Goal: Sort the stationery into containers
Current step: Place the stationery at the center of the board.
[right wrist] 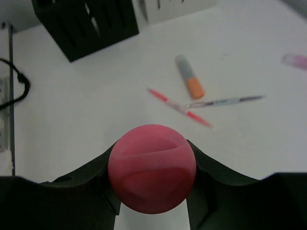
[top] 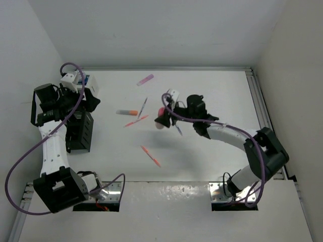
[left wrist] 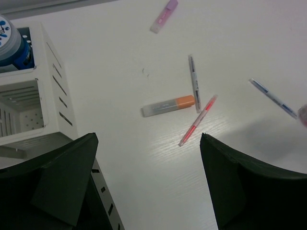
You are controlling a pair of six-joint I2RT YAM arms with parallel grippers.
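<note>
My right gripper (top: 164,118) is shut on the pink-capped bottle (right wrist: 152,167) and holds it above the table's middle. My left gripper (left wrist: 148,139) is open and empty, next to the white organiser (left wrist: 48,96), which holds a white-lidded blue jar (left wrist: 12,45) in a back compartment. The black organiser (top: 81,132) stands just in front of it. On the table lie a grey-and-orange highlighter (left wrist: 169,106), a red pen (left wrist: 197,121), a thin silver pen (left wrist: 194,82), a pink highlighter (left wrist: 164,16), a blue pen (left wrist: 273,98) and an orange pen (top: 150,156).
A metal rail (top: 262,108) runs along the table's right edge. White walls close in the back and both sides. Cables loop from both arms. The black organiser (right wrist: 86,24) and the white one (right wrist: 172,7) also show at the top of the right wrist view.
</note>
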